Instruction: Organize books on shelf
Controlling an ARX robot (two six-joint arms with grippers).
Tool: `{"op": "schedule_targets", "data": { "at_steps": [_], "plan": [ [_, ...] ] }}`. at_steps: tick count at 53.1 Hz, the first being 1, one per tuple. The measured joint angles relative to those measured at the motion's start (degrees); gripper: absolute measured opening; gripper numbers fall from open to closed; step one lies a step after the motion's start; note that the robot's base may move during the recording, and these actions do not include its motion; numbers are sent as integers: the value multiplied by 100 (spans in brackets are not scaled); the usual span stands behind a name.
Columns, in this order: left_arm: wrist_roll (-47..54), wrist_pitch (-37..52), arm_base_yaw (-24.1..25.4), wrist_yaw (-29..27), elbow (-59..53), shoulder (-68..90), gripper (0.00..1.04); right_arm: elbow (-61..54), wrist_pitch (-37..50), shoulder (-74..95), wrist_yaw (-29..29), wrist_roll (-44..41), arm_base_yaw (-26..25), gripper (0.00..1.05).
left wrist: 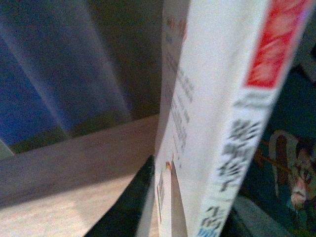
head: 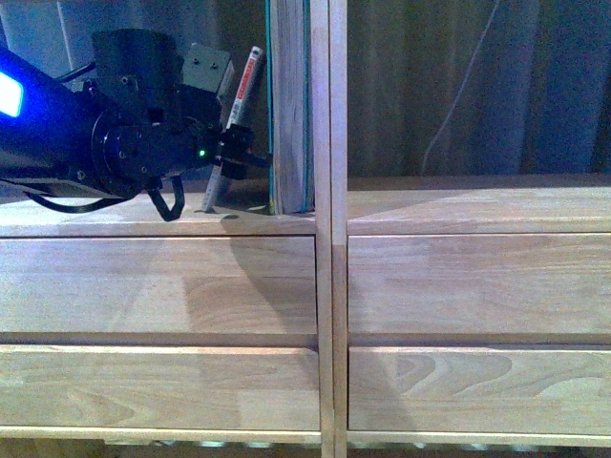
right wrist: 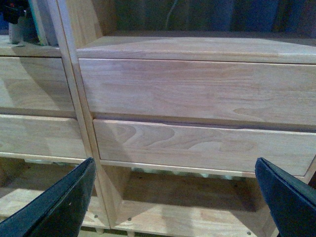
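Observation:
My left gripper (head: 227, 153) is shut on the thin white paperback (head: 239, 114), held tilted in the shelf's left open compartment with its lower end near the compartment floor. Its red-and-white spine fills the left wrist view (left wrist: 232, 118). The thick teal-covered book (head: 289, 105) stands upright just to the right, against the central divider (head: 328, 191). The light-wood shelf (head: 172, 286) shows its drawer fronts below. My right gripper (right wrist: 175, 197) is open and empty, facing the right drawer fronts (right wrist: 197, 89); its dark fingers (right wrist: 59, 207) frame the view.
The right open compartment (head: 477, 205) of the shelf holds nothing visible. A white cable (head: 463, 91) hangs behind it. A low open compartment (right wrist: 187, 197) lies under the drawers in the right wrist view.

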Motion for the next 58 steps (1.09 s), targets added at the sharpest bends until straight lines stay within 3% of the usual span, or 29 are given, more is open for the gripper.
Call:
{"op": "schedule_targets", "data": {
  "at_steps": [17, 33, 44, 49, 58],
  "plan": [
    [-107, 201, 15, -35, -800, -588, 99, 0, 0, 0, 0, 0, 0, 98],
    [-308, 57, 52, -378, -1873, -1958, 98, 0, 0, 0, 0, 0, 0, 98],
    [-450, -229, 164, -334, -3445, -3877, 98, 0, 0, 0, 0, 0, 0, 98],
    [-542, -345, 391, -125, -4076, -4739, 98, 0, 0, 0, 2, 0, 0, 98],
    [-1113, -872, 1268, 645, -5193, -6345, 98, 0, 0, 0, 0, 0, 0, 98]
  ]
}}
